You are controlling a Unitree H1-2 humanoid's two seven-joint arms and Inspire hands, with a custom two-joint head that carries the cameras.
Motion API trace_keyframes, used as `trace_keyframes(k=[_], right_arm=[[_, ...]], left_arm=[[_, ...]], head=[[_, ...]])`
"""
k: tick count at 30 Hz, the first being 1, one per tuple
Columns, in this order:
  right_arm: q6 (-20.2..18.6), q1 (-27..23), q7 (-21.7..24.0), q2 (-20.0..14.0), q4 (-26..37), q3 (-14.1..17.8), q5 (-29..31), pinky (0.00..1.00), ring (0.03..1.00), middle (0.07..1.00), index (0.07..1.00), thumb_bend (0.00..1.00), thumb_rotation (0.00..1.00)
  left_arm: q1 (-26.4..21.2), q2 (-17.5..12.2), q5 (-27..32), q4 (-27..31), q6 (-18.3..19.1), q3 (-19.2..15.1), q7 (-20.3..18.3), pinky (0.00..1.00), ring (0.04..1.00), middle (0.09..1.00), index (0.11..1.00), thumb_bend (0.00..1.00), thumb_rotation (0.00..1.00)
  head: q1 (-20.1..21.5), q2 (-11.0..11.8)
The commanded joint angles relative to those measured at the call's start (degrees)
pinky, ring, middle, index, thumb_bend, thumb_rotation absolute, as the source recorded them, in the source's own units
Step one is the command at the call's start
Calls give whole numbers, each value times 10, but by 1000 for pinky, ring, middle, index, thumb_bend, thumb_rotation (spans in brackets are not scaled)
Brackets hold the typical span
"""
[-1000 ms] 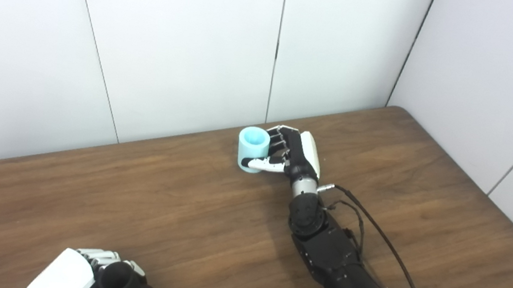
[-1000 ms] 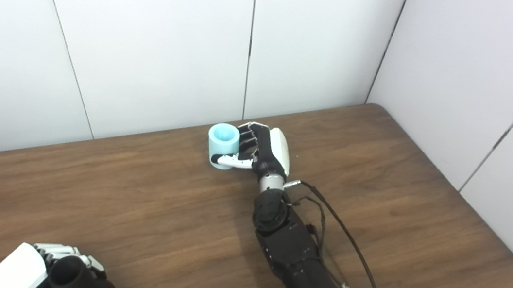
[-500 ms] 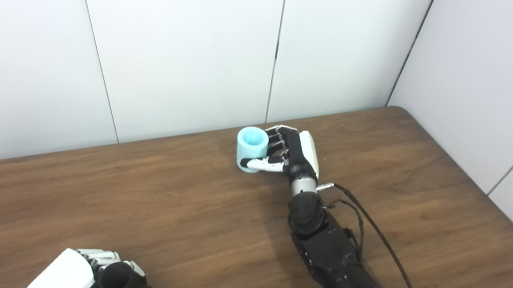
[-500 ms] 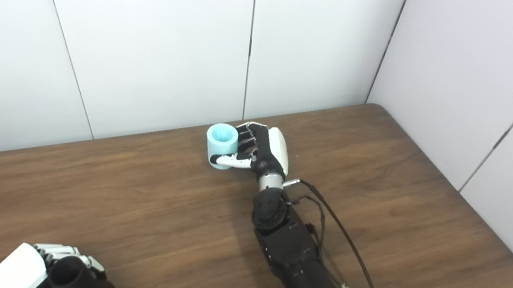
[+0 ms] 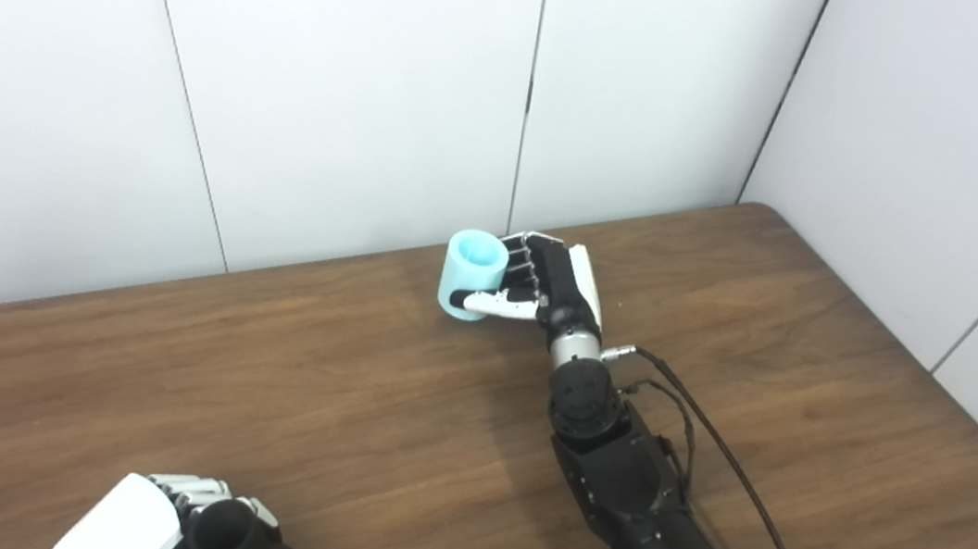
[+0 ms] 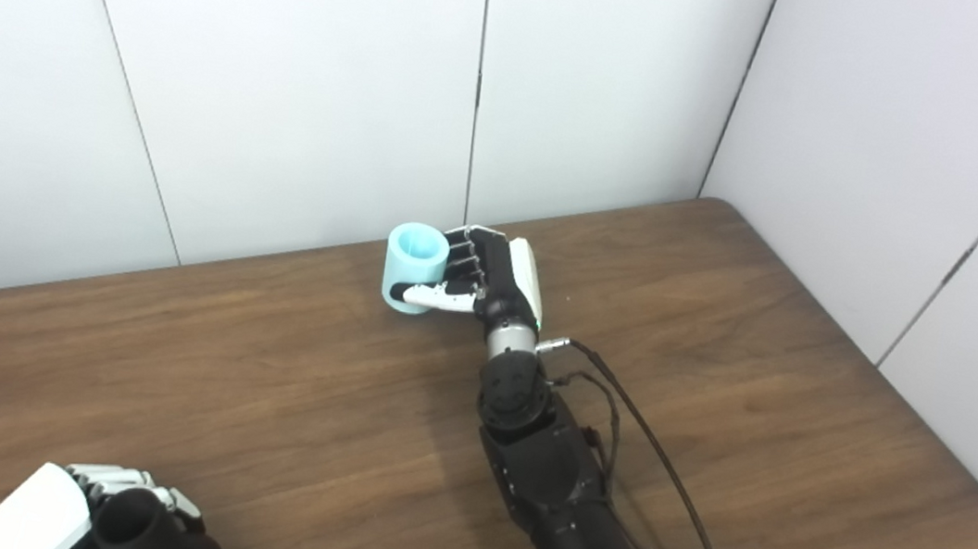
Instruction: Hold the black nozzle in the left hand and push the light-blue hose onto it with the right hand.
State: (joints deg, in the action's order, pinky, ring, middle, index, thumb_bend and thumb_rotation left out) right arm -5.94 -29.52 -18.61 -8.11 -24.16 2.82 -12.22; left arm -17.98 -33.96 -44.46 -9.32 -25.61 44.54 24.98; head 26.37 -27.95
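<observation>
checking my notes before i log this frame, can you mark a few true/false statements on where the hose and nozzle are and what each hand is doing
1. The right hand grips the light-blue hose. True.
2. The hose is already pushed onto the black nozzle. False: they are far apart, the hose near the wall, the nozzle at the near edge.
3. The left hand holds the nozzle. True.
4. The hose lies flat on the wooden table. False: its open end faces up, slightly tilted.

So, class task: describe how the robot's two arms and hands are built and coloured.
The right hand has a white back, black fingers, a pale thumb and a silver wrist; its black arm carries loose black cables. The left hand shows a white back and silvery fingers.
</observation>
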Motion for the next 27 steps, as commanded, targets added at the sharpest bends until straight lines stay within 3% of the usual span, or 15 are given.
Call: trace_keyframes(k=[1,8,11,13,17,20,21,23,27], right_arm=[[0,-24,4,1,38,7,5,537,493,471,472,518,0],[-19,-16,21,5,69,11,14,606,501,458,478,517,0],[-26,-12,26,6,87,11,14,555,497,461,477,517,0],[-34,-10,30,5,97,9,11,582,501,452,480,516,0],[-75,4,51,1,154,-4,-2,557,503,462,472,516,0],[-100,18,73,-2,205,-8,1,543,499,467,471,516,0],[-108,23,81,-3,223,-7,5,471,466,472,478,518,0],[-121,32,98,-4,256,-4,14,427,447,481,478,518,0],[-151,56,128,-4,324,-1,27,436,449,487,472,518,0]], left_arm=[[80,4,12,-67,-13,52,9,361,469,481,490,522,0],[72,3,20,-72,-13,58,7,358,466,484,486,522,0],[67,5,17,-79,-13,62,12,356,466,484,487,522,0],[63,8,13,-84,-13,65,16,353,463,482,490,522,0],[57,18,12,-91,-13,66,12,347,456,483,488,522,0],[54,27,10,-93,-13,65,9,362,467,482,489,522,0],[53,31,8,-93,-13,64,7,365,469,482,489,522,0],[50,40,2,-95,-13,63,4,366,468,483,489,522,0],[44,60,-3,-113,-13,70,-1,369,458,488,482,522,0]], head=[[1,0],[1,2],[-4,2],[-5,4],[-19,4],[-47,-4],[-60,-9],[-80,-15],[-124,-22]])
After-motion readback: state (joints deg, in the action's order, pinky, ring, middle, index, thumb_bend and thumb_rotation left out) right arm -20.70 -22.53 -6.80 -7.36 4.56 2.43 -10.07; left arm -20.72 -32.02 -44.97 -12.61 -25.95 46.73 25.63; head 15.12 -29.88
